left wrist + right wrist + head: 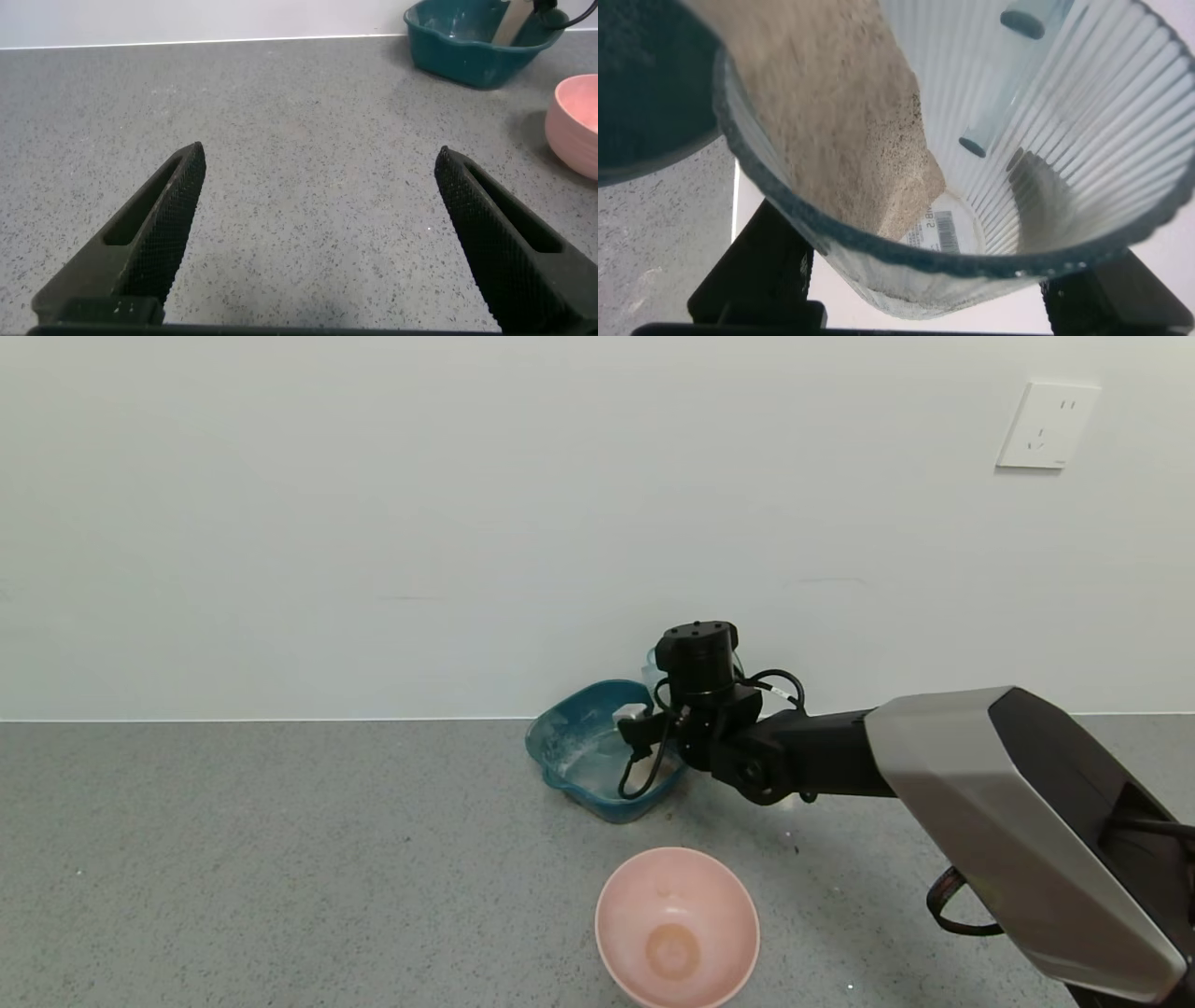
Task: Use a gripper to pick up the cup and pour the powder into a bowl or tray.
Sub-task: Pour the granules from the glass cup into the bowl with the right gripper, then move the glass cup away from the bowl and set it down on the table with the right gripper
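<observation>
My right gripper (pixel 695 705) reaches over the dark teal basin (pixel 560 747) by the wall and is shut on the ribbed clear cup (pixel 1055 140). The cup is tipped towards the basin. In the head view only a sliver of the cup (pixel 651 663) shows behind the gripper. In the right wrist view the off-white powder (pixel 831 112) slides along the cup's wall to its rim, and the fingers (pixel 761 271) hold the cup on both sides. The basin's edge (pixel 645 84) lies beside the rim. My left gripper (pixel 318 154) is open and empty, low over the bare counter.
A round pink bowl (pixel 677 926) stands on the grey speckled counter in front of the basin. The left wrist view also shows the basin (pixel 472 51) and the pink bowl (pixel 577 121) far off. A white wall runs right behind the basin.
</observation>
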Robot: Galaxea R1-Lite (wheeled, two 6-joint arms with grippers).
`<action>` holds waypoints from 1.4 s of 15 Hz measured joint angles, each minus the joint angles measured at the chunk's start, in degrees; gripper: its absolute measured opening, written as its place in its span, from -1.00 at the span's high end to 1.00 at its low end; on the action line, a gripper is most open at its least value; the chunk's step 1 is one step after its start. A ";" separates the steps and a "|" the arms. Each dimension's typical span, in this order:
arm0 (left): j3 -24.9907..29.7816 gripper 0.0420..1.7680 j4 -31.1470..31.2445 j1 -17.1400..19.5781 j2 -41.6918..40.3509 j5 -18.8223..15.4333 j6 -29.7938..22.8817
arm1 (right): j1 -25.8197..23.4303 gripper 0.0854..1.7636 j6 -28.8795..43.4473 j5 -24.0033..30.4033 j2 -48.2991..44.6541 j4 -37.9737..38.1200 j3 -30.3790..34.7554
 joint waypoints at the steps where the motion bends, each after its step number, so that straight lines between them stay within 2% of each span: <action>1: 0.00 -1.00 0.00 0.00 0.00 0.00 -0.02 | 0.00 -0.50 0.00 0.02 0.02 0.00 0.00; 6: 0.00 -1.00 0.00 -0.02 0.00 0.00 0.00 | 0.10 -0.50 0.50 0.20 0.00 -0.60 0.13; 9: 0.00 -1.00 0.00 -0.02 0.00 0.00 0.00 | 0.07 -0.50 1.57 0.49 -0.11 -3.80 1.32; 13: 0.00 -1.00 0.02 -0.02 0.00 0.00 0.00 | 0.18 -0.50 11.28 0.55 -0.85 -5.42 5.84; 17: 0.00 -1.00 0.02 -0.02 0.00 0.00 -0.02 | 0.51 -0.50 24.77 0.55 -4.08 -5.92 13.84; 21: 0.00 -1.00 0.05 -0.02 0.00 0.00 -0.02 | -0.01 -0.50 34.18 0.55 -8.58 -9.25 22.04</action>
